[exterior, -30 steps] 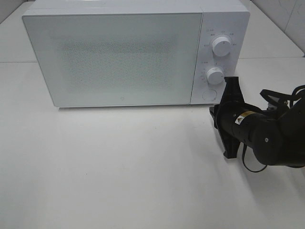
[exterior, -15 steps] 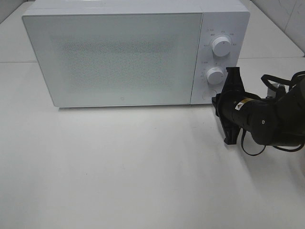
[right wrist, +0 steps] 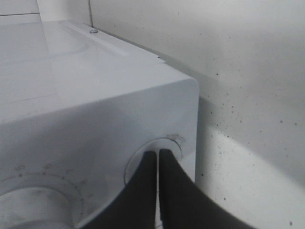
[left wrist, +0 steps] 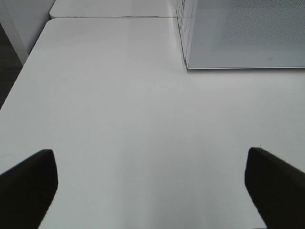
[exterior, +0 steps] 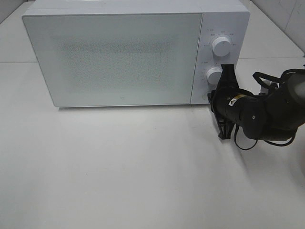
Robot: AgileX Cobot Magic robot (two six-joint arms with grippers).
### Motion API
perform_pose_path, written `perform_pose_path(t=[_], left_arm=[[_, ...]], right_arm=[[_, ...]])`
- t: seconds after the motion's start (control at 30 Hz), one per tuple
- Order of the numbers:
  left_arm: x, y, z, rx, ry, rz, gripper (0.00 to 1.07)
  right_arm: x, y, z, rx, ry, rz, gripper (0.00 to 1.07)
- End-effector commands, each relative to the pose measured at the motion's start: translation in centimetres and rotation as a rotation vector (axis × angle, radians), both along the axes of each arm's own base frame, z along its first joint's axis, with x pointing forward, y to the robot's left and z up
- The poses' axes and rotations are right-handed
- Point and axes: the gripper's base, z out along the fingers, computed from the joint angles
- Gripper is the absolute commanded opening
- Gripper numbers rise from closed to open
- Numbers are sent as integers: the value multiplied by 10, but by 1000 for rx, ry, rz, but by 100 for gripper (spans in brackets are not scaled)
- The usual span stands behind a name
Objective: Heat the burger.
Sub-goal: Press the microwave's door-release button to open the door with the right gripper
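The burger is out of view. The white microwave [exterior: 114, 57] stands at the back of the table with its door closed. My right gripper [exterior: 211, 97] is shut with nothing in it. Its tips [right wrist: 157, 152] rest against the round button [right wrist: 138, 164] at the bottom of the control panel, just under the lower dial [exterior: 214, 75]. My left gripper [left wrist: 152, 191] does not show in the high view. In the left wrist view it is open and empty over bare table, a good way in front of the microwave's corner [left wrist: 190, 43].
An upper dial [exterior: 221, 46] sits above the lower one on the panel. The white table [exterior: 119, 167] stretches in front of the microwave. A tiled wall edge [exterior: 286, 14] shows at the back right, and the table's left edge [left wrist: 19, 81] drops to a dark floor.
My right gripper has moved up and towards the microwave, from the table beside the panel to the round button. The door stays closed.
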Motion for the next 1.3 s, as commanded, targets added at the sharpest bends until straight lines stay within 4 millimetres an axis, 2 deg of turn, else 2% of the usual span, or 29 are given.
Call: perform_pose_path(t=[0.03, 0.27, 0.6, 0.8, 1.03, 1.3], left_arm=[[-1, 0, 2, -1, -31, 3, 100], [-1, 0, 2, -1, -31, 3, 100], [-1, 0, 2, -1, -31, 3, 100], [-1, 0, 2, -1, -31, 3, 100], [-1, 0, 2, -1, -31, 3, 100], [-1, 0, 2, -1, -31, 3, 100]], right_arm=[[5, -2, 4, -24, -44, -18, 0], [13, 0, 12, -25, -94, -15, 0], [23, 0, 35, -8, -310, -48, 0], [32, 3, 45, 2, -366, -53, 0], [40, 6, 40, 1, -424, -58, 0], [52, 10, 52, -9, -532, -67, 0]])
